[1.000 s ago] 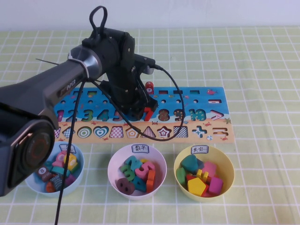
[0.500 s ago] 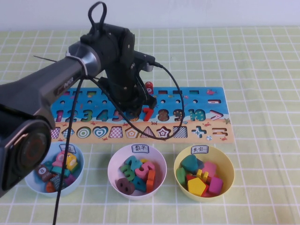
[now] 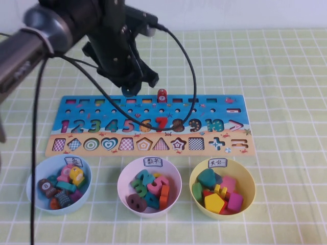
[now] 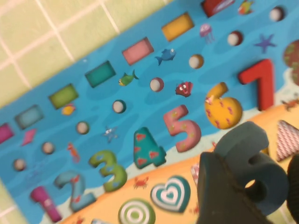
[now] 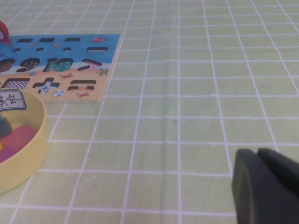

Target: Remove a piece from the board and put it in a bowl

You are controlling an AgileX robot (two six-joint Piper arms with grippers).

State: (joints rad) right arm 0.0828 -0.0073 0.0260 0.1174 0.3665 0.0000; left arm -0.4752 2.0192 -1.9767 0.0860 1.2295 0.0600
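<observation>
Slate-grey piece (image 4: 254, 165) is clamped between the closed fingers of the left gripper (image 3: 130, 91), raised above the board (image 3: 225, 109). Right gripper (image 5: 268, 184) hangs over bare tablecloth; its fingers are shut.

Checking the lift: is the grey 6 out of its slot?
Out. The left pincer holds the 6 above the board; its slot shows empty. The right pincer is parked.

A green checked tablecloth (image 3: 286, 76) meets a white wall (image 3: 245, 13).

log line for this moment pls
left claw shut on grey 6, above board | 6 slot empty | right claw parked off board | white bowl next
</observation>
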